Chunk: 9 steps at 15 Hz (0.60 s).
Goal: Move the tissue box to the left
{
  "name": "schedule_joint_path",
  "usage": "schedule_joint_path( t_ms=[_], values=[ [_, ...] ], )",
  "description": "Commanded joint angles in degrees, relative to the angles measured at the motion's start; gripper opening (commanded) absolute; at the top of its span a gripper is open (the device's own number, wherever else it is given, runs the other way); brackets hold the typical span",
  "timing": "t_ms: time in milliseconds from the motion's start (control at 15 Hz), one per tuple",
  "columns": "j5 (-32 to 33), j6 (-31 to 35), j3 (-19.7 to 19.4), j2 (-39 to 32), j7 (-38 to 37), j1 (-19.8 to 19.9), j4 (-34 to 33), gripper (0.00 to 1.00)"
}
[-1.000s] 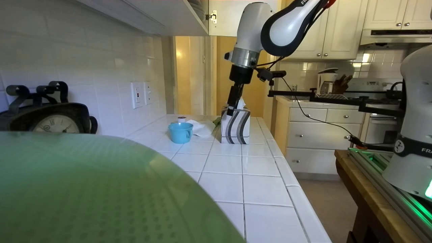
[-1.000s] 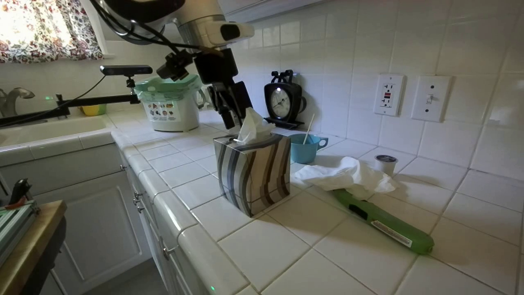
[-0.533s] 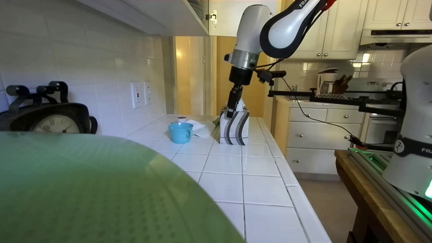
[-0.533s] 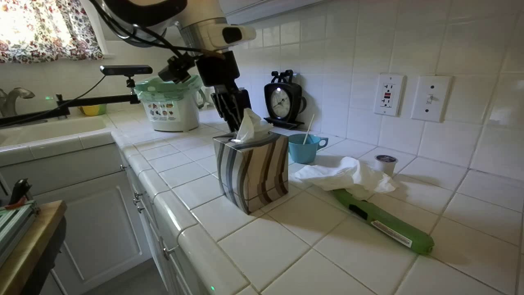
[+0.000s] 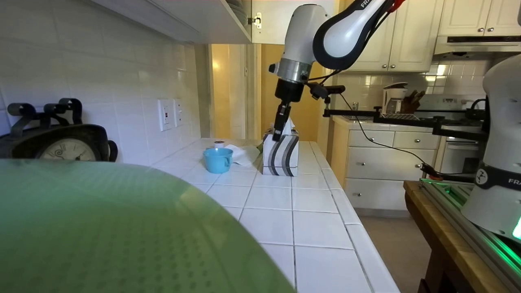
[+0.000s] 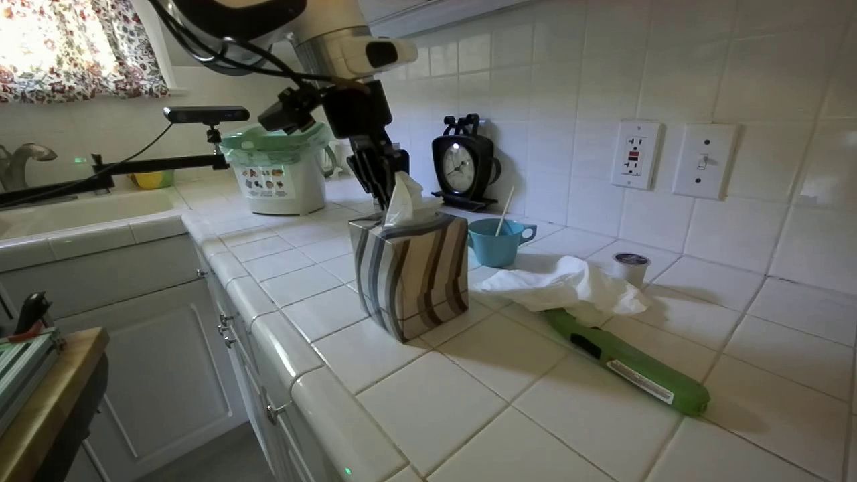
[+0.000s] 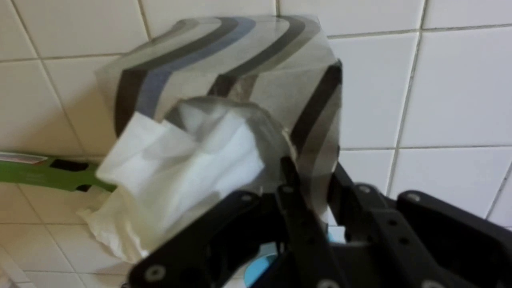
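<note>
The tissue box [image 5: 281, 158] stands upright on the white tiled counter in both exterior views, with dark and pale wavy stripes and white tissue [image 6: 407, 204] rising from its top. In the wrist view, the box top [image 7: 276, 86] fills the upper middle. My gripper [image 7: 311, 161] is shut on the wall beside the box's opening, one finger inside the opening and the other along the outer side. That pinched strip of striped card shows between the fingers. In an exterior view the gripper [image 6: 383, 201] is partly hidden behind the tissue.
A blue cup [image 6: 497, 242] stands near the box, with crumpled white tissue [image 6: 576, 288], a green tool [image 6: 636, 368] and a small pod [image 6: 631, 269] beyond. A clock [image 6: 458, 167] and a lidded white bin [image 6: 278, 177] stand farther back. The counter's front edge [image 6: 288, 355] runs close to the box.
The jaws have gone from open to shut on the box's wall. Box and gripper have shifted slightly together, away from the camera in an exterior view, narrowing the gap to the cup's side.
</note>
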State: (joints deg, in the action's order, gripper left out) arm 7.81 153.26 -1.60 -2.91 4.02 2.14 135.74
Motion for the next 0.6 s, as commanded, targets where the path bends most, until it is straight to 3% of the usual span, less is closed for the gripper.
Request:
schedule_joint_path(
  t_ms=[0, 267, 533],
  values=[
    [-2.6, 0.4, 1.6, 1.6, 9.9, -0.7, 1.0, 0.05],
    [-2.3, 0.3, 3.3, 2.9, 18.3, -2.1, 0.7, 0.05],
    [-7.9, 0.0, 4.7, 5.6, 29.8, -4.2, 1.6, 0.05]
  ],
)
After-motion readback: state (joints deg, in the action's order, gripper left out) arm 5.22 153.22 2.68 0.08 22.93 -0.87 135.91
